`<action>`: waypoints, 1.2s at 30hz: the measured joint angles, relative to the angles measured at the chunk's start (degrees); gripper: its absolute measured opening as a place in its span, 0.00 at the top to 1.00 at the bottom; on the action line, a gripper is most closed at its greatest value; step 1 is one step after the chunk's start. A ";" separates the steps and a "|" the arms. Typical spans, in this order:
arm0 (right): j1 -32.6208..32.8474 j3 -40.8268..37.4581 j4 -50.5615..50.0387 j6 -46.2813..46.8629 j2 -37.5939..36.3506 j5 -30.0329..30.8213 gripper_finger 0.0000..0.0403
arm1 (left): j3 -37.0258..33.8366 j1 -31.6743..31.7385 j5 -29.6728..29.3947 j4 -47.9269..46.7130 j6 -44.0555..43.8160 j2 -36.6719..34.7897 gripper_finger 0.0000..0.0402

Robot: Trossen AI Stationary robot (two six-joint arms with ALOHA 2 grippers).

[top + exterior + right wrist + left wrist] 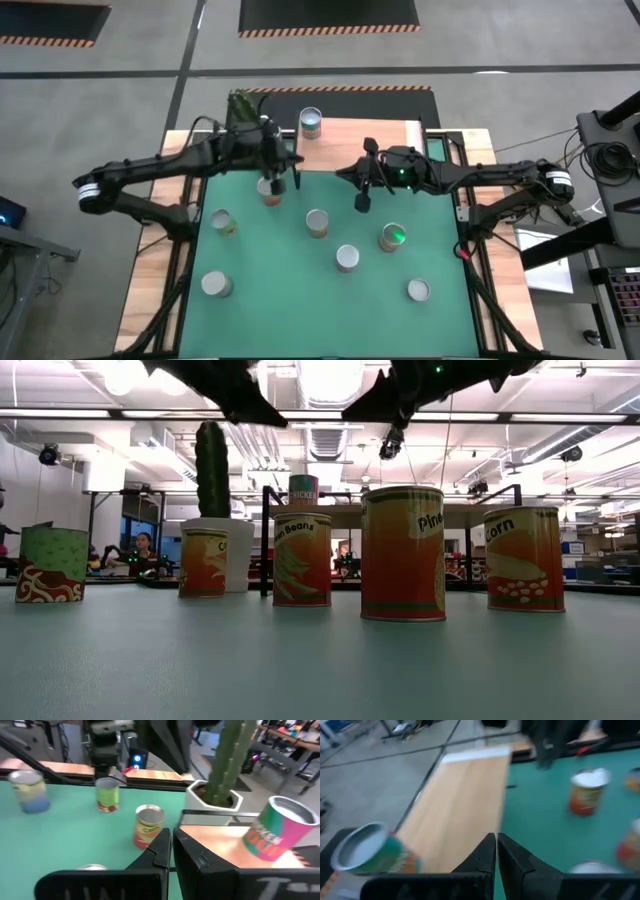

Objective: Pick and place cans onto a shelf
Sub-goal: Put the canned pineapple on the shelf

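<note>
The shelf (pixel 370 140) is a light-wood board at the table's far edge. One can with a green and pink label (pixel 311 122) stands upright on its left end; it also shows in the left wrist view (pixel 367 851) and the right wrist view (pixel 280 827). Several more cans stand upright on the green mat, among them one (pixel 270 190) just below my left gripper and one (pixel 392 237) to the near right of my right gripper. My left gripper (pixel 277 172) (pixel 496 845) is shut and empty above the shelf's near left edge. My right gripper (pixel 363 195) (pixel 172 840) is shut and empty above the mat, just near of the shelf.
A white hexagonal pot with a tall cactus (pixel 243 105) (pixel 215 795) stands left of the shelf, close to the can on it. Other cans stand on the mat at the left (pixel 222 222), in the middle (pixel 317 222) (pixel 347 258) and near the front (pixel 215 285) (pixel 418 290).
</note>
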 joint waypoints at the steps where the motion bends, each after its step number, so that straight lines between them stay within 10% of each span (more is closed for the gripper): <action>1: 0.51 0.00 -0.25 0.84 0.01 0.00 0.98 | -0.87 -1.24 0.04 0.11 -0.74 -1.26 1.00; 22: 11.84 0.21 -4.46 17.52 0.00 0.07 0.98 | -14.65 -20.82 -0.08 7.13 -9.12 -17.51 1.00; 36: 20.26 15.03 -43.57 19.37 6.66 9.34 0.98 | -15.29 -20.82 -0.17 6.32 -9.44 -20.69 1.00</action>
